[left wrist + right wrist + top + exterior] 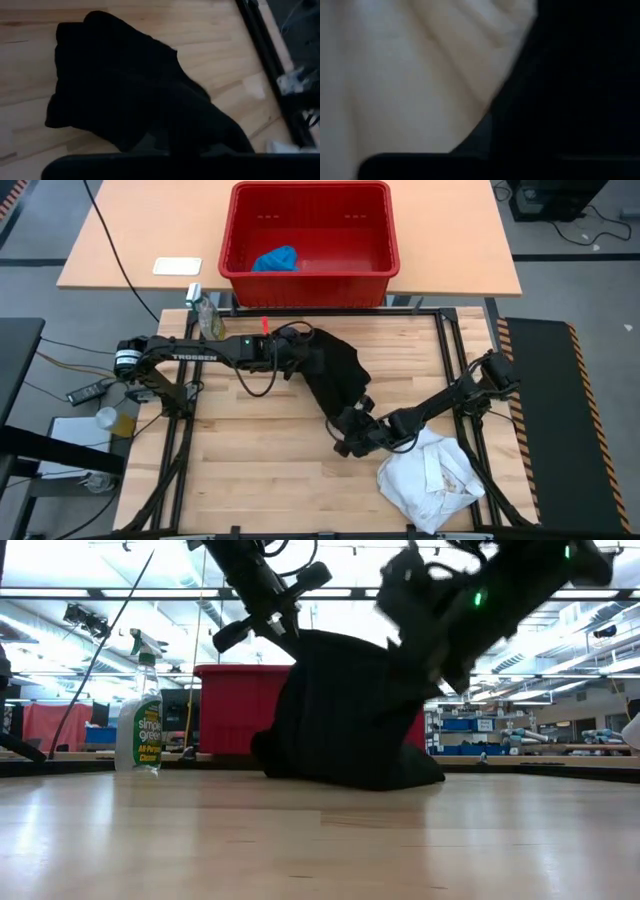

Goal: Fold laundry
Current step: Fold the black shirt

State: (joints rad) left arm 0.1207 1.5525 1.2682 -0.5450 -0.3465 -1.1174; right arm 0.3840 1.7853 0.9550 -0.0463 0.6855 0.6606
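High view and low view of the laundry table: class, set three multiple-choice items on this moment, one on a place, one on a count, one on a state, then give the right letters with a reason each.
1. Where does the small bright blue cloth garment lie?
A. in the red plastic basket
B. on the wooden table
C. on the white garment

2. How many cloth garments show in the high view?
A. one
B. two
C. three

3. How is the large black cloth garment placed?
A. folded flat
B. lifted at one end by the left gripper
C. lying in the basket

Answers:
1 A, the blue shows inside the basket's walls.
2 C, black, blue and the crumpled white cloth garment.
3 B, the low view shows it hanging from the arm, its lower edge on the table.
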